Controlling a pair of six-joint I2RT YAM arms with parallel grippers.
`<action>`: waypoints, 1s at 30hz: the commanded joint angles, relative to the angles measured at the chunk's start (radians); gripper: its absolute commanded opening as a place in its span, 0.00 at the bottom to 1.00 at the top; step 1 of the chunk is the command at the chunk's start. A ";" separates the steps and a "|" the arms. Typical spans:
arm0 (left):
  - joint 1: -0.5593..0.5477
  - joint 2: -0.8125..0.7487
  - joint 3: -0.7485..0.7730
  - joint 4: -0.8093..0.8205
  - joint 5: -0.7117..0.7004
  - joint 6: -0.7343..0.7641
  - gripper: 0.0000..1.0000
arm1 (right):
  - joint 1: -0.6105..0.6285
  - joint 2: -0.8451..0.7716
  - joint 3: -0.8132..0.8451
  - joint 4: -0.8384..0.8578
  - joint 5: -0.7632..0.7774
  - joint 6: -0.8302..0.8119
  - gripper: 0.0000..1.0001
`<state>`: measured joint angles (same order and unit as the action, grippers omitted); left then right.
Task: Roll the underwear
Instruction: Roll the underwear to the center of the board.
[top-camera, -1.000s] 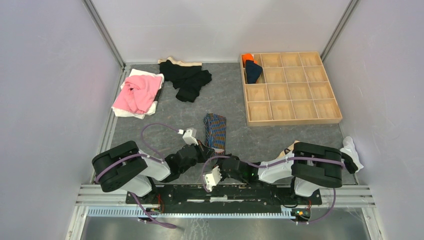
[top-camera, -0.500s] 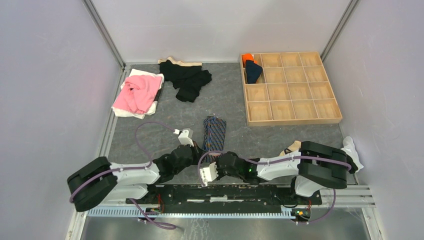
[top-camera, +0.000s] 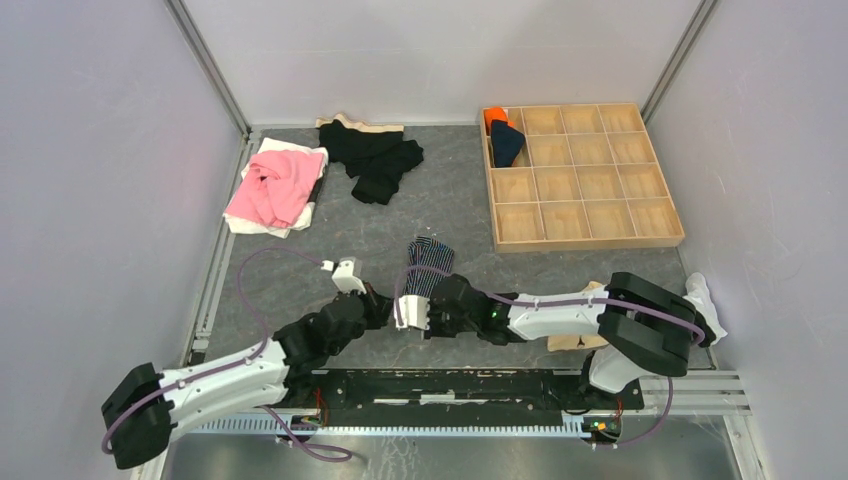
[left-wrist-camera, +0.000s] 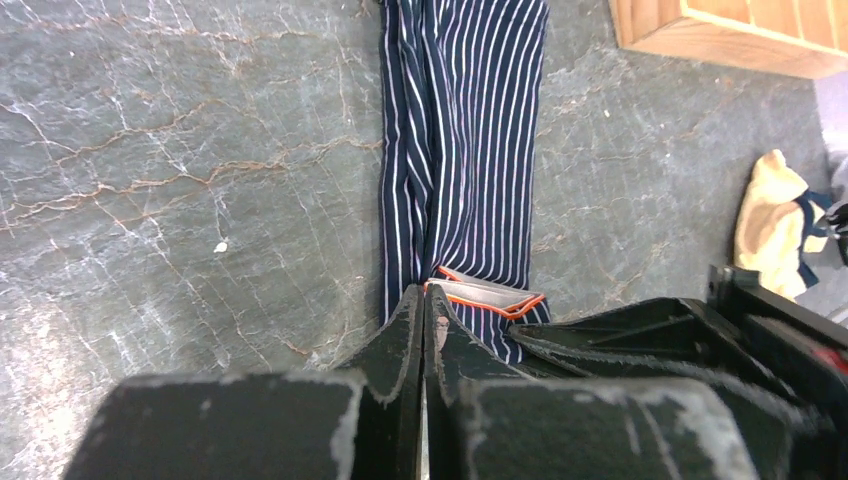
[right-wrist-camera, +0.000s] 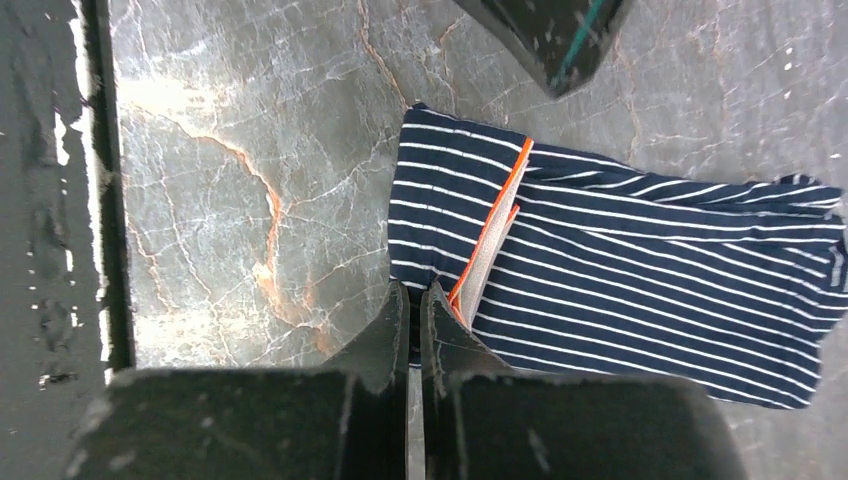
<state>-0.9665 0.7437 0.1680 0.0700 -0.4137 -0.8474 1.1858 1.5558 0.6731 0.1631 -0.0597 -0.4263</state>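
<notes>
**Right gripper shuts, its pinch on the near hem: the roll is starting**

My right gripper (right-wrist-camera: 412, 290) snaps closed just now, its fingertips meeting right at the near edge of the underwear (right-wrist-camera: 620, 270). My left gripper (left-wrist-camera: 423, 293) stays fully closed but empty, above the table to the left of the cloth. Both grippers are a little higher over the table (top-camera: 300, 250) than a second ago, and the near end of the cloth goes with the right one. The hem is turned up and the pale inside of the waistband shows.

From above, the navy striped strip looks shorter than it did. It lies mid-table, a little left of the near left corner of the wooden tray (top-camera: 590, 242), with its far end flat on the table.

I read that as the first turn of the roll beginning, nothing more yet. How much cloth the right pinch really holds I cannot tell, since the fingers hide the bite. Next I want both grippers travelling evenly toward the far side, or the roll comes out crooked.
</notes>
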 joint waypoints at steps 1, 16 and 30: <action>0.003 -0.102 -0.004 -0.089 -0.032 0.041 0.02 | -0.065 -0.023 0.004 0.000 -0.234 0.173 0.00; 0.003 -0.156 -0.008 0.021 0.159 0.141 0.02 | -0.248 0.054 -0.010 0.155 -0.626 0.490 0.00; 0.003 -0.120 0.001 0.050 0.219 0.162 0.02 | -0.401 0.196 -0.144 0.570 -0.795 0.918 0.00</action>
<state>-0.9661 0.6098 0.1593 0.0639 -0.2272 -0.7345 0.8146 1.7084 0.5495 0.5934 -0.8089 0.3428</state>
